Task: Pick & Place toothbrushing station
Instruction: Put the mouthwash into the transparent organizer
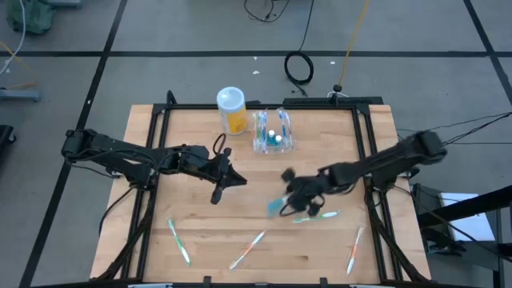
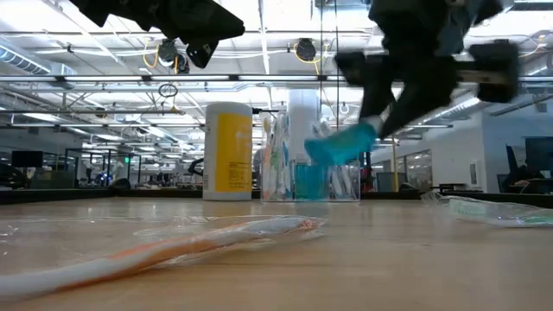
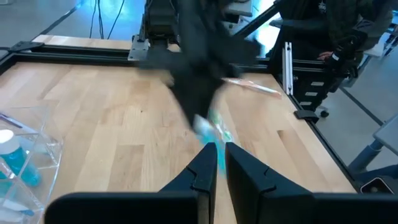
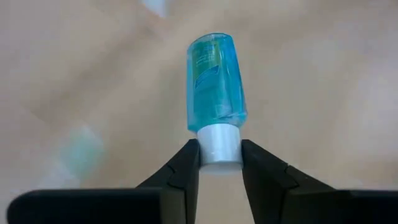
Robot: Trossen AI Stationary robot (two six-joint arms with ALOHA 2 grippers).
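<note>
Wood-grain table (image 1: 200, 216), translucent blue bottle (image 4: 214, 81)

A grey floor (image 1: 200, 32) crossed by dark tape lines is seen around the wooden table (image 1: 256, 224). Beyond the table, ceiling strip lights (image 2: 285, 82), glass partitions and desks w/ monitors (image 2: 26, 160) are seen.

The surface (image 1: 200, 208) is pale wood, smooth with a satin look. The toothbrushing station (image 1: 274, 133) is clear glossy plastic, and so's the little blue bottle (image 4: 214, 84) with its matt white cap. Toothbrushes (image 1: 179, 240) lie in crinkly see-through wrap. Right gripper (image 4: 220, 163) fingers look matt black plastic.
</note>
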